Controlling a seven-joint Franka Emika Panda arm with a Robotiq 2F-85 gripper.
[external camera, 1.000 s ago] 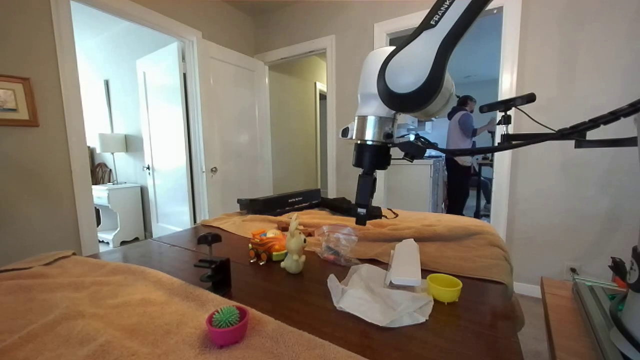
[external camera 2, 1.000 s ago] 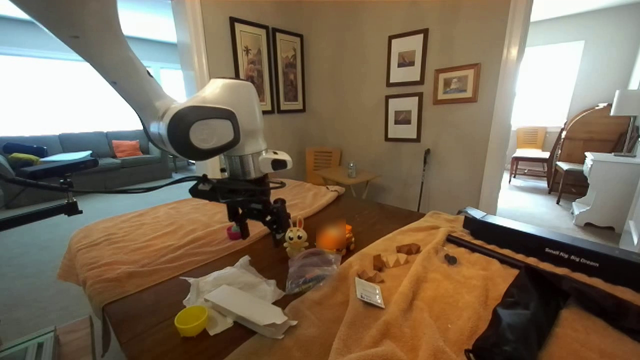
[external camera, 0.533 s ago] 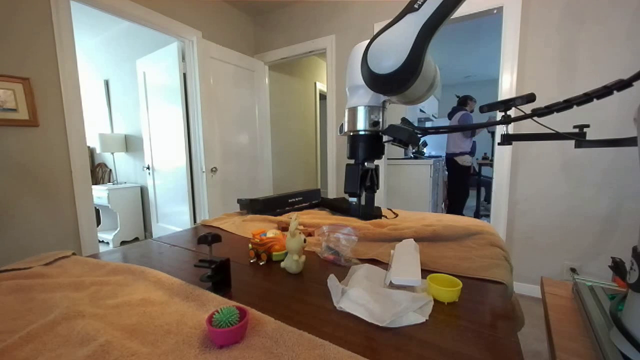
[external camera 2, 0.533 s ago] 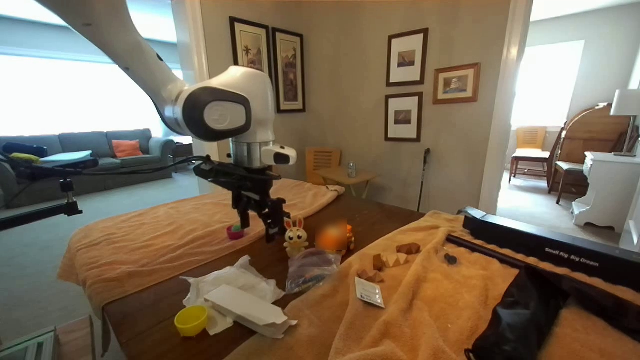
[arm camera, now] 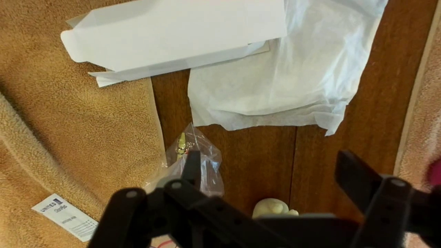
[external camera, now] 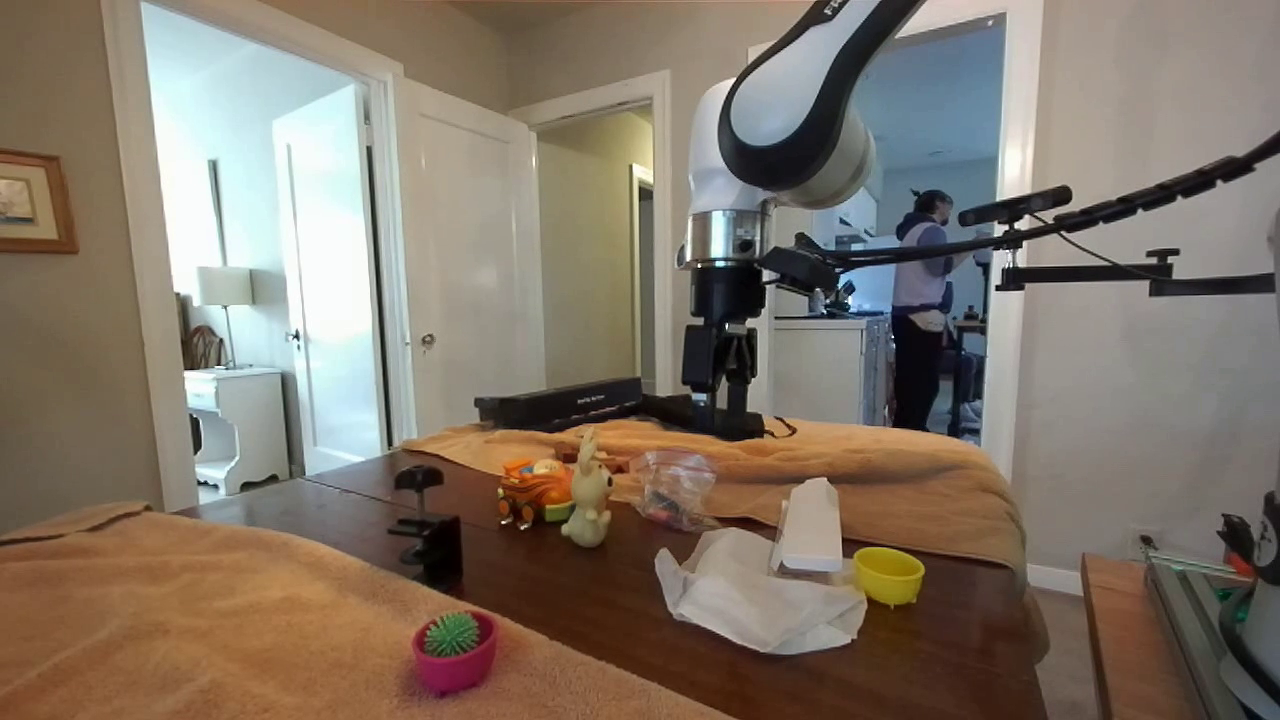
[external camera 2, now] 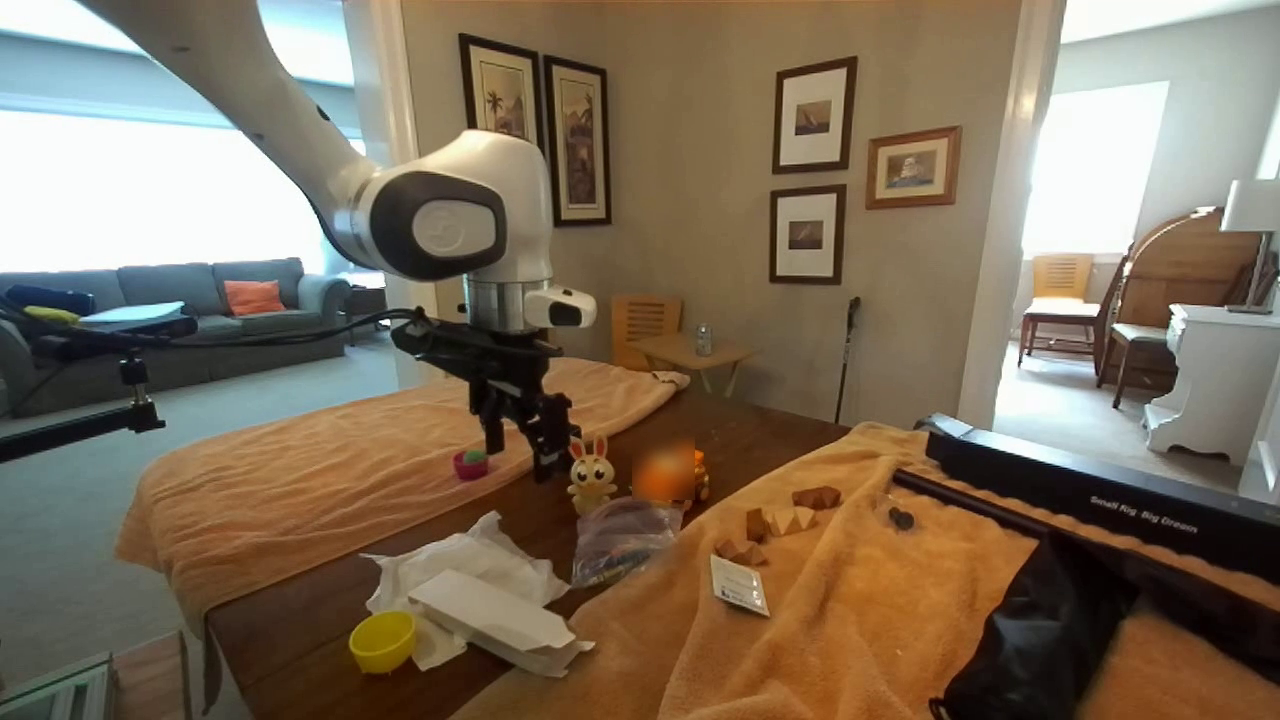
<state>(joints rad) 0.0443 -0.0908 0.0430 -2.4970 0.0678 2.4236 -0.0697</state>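
My gripper is open and empty above the table; it shows in both exterior views [external camera: 723,428] [external camera 2: 520,460] and in the wrist view [arm camera: 270,167], where its black fingers are wide apart. A cream rabbit figure [external camera: 590,500] [external camera 2: 592,482] [arm camera: 270,207] stands below, partly hidden by the gripper in the wrist view. A clear plastic bag [external camera: 675,490] [external camera 2: 622,548] [arm camera: 212,172] lies beneath one finger in the wrist view. An orange toy car [external camera: 540,492] [external camera 2: 698,476] is beside the rabbit, partly blurred in an exterior view.
White paper [external camera: 740,605] [arm camera: 275,86], a white box [external camera: 812,525] [arm camera: 179,34] and a yellow bowl [external camera: 888,576] lie on the table. A pink pot with a green spiky ball [external camera: 455,665] sits on a towel. A black clamp [external camera: 440,550], wooden pieces [external camera 2: 788,520] and a sachet [external camera 2: 740,585] are nearby.
The arm has risen a little and shifted left in an exterior view, and the gripper has turned so both fingers show there. Over the last half second it moves only slightly. The objects stay put.
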